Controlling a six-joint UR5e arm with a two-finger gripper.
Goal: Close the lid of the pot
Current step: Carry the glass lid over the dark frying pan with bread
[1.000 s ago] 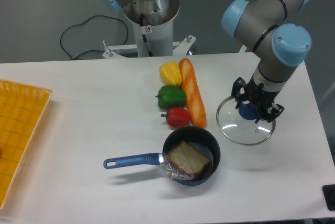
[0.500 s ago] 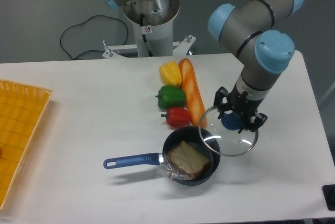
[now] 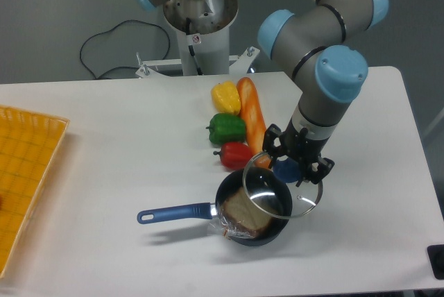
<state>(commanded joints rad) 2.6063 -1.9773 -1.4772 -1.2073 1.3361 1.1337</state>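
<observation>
Lid carried over the pot's right rim.
Nearest, the pot (image 3: 254, 205) sits on the white worktop (image 3: 125, 172), blue handle pointing left, a wrapped sandwich (image 3: 245, 213) inside. Above its right edge the pot lid (image 3: 283, 193) hangs tilted, the pincer (image 3: 295, 163) clamped on its blue knob. Behind lie a red pepper (image 3: 236, 155), green pepper (image 3: 226, 128), yellow pepper (image 3: 225, 97) and baguette (image 3: 252, 121).

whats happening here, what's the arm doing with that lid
The gripper is clamped on the blue knob of the pot lid and is carrying it leftward over the table. The lid now overlaps the right side of the pot, which holds a wrapped sandwich, but it is not centred or seated yet. Three peppers and a baguette lie just behind the pot.
</observation>
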